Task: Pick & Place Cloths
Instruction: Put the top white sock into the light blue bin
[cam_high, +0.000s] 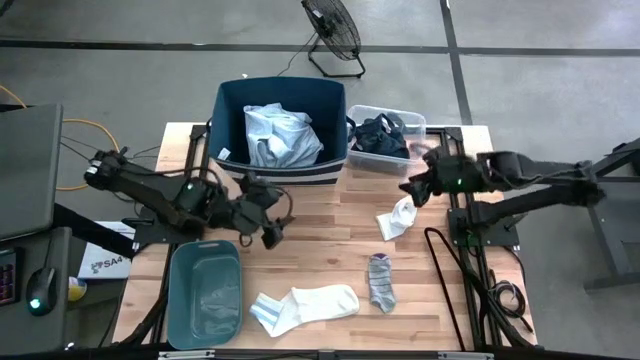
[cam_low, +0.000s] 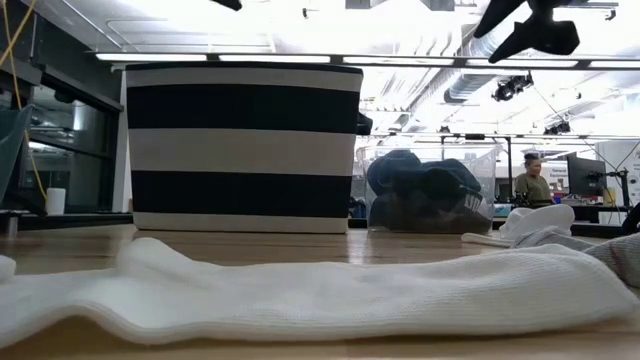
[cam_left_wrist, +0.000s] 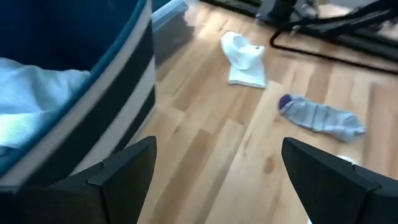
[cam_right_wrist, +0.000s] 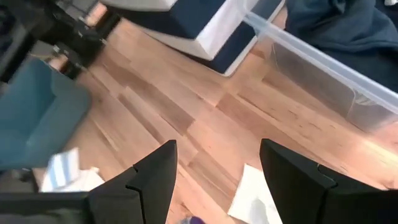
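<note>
A long white sock (cam_high: 305, 303) lies flat near the table's near edge, and it fills the foreground of the low view (cam_low: 300, 290). A grey sock (cam_high: 381, 283) (cam_left_wrist: 320, 116) lies to its right. A small white sock (cam_high: 397, 218) (cam_left_wrist: 244, 56) lies crumpled farther back. The light blue shirt (cam_high: 280, 135) (cam_left_wrist: 31, 93) sits inside the navy bin (cam_high: 228, 100). Dark garments (cam_high: 382, 135) fill a clear box. My left gripper (cam_high: 272, 228) (cam_left_wrist: 219, 142) hangs open in front of the bin. My right gripper (cam_high: 408, 190) (cam_right_wrist: 219, 144) hangs open just beyond the small white sock (cam_right_wrist: 255, 199).
The teal tub (cam_high: 205, 295) (cam_right_wrist: 31, 118) stands at the table's near left corner. The clear box (cam_high: 415, 120) (cam_low: 430, 190) stands right of the bin (cam_low: 240, 150). A black cable (cam_high: 440, 260) loops along the right edge. A fan stands on the floor beyond. A person (cam_low: 535, 182) shows far behind.
</note>
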